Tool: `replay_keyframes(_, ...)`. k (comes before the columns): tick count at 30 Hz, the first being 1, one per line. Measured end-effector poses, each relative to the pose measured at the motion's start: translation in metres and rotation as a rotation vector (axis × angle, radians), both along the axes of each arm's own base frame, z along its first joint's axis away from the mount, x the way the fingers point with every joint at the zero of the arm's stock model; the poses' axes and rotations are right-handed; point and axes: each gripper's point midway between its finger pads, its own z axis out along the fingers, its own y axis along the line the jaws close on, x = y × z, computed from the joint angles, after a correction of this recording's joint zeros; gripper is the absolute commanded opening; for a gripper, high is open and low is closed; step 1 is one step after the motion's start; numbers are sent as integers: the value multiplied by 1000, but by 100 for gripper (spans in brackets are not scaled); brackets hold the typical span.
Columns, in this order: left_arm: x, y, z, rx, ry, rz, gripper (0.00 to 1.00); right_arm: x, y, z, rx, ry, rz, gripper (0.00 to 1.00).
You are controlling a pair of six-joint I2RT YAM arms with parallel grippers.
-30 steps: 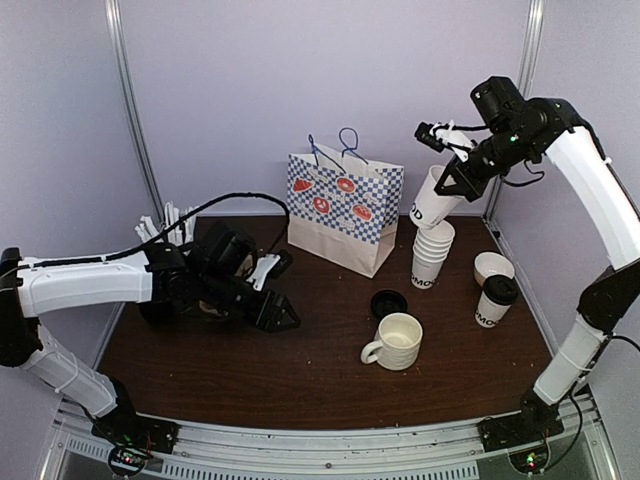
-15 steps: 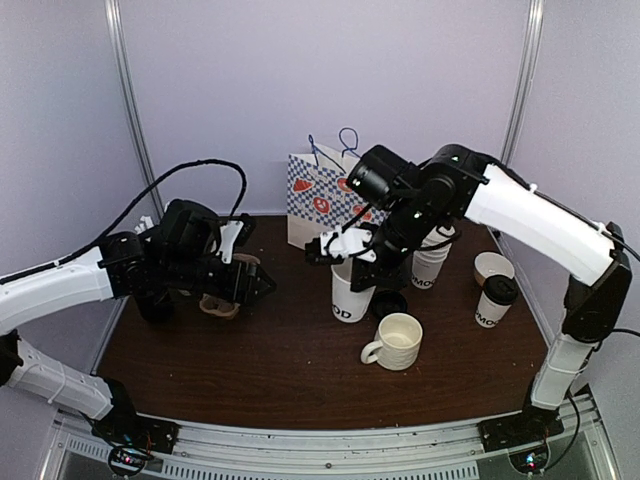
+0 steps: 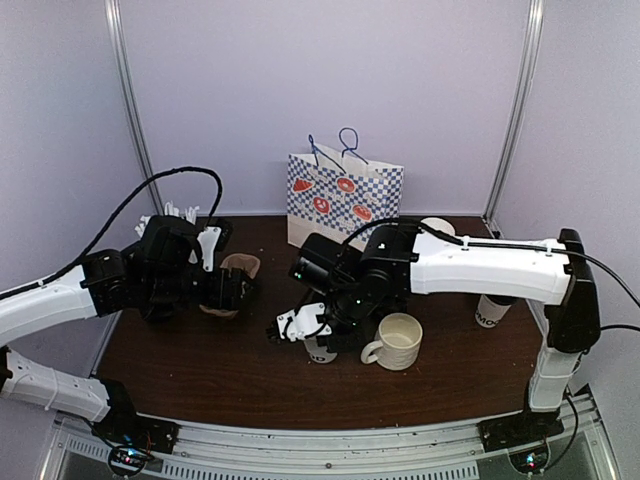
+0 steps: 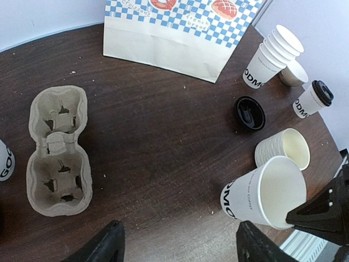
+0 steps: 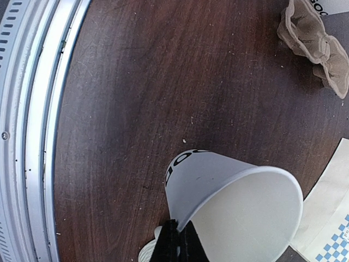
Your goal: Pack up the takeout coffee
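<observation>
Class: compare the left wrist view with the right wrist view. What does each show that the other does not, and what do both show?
Only the left wrist view: the stack of cups, the loose black lid and the lidded cup.
Only the right wrist view: the slots beside the metal rail.
Both: the lidless cup pinched at its rim by the right claw, the cardboard carrier, the checked paper bag, the metal rail along the table edge and the dark table.

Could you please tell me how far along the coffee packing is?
Done: one lidded cup stands ready. In hand: the right fingers pinch the rim of a lidless cup. Left: a loose lid lies on the table, and the cardboard carrier is empty.
</observation>
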Motion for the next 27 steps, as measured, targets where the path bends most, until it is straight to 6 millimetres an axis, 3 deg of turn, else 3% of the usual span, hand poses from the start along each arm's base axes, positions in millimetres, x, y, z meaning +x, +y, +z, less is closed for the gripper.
replay_keyframes(8, 1, -1, 2, -6, -5, -1, 74, 5, 11, -14, 33, -2, -24, 0)
replay_keyframes(23, 2, -6, -3, -4, 7, -12, 74, -2, 12, -35, 29, 61, -50, 1)
replay_keyframes(25, 1, -6, -3, -7, 9, -17, 74, -3, 11, -36, 26, 62, -50, 2)
replay_keyframes(27, 1, -7, -3, -8, 11, -19, 74, -3, 10, -37, 24, 64, -50, 9)
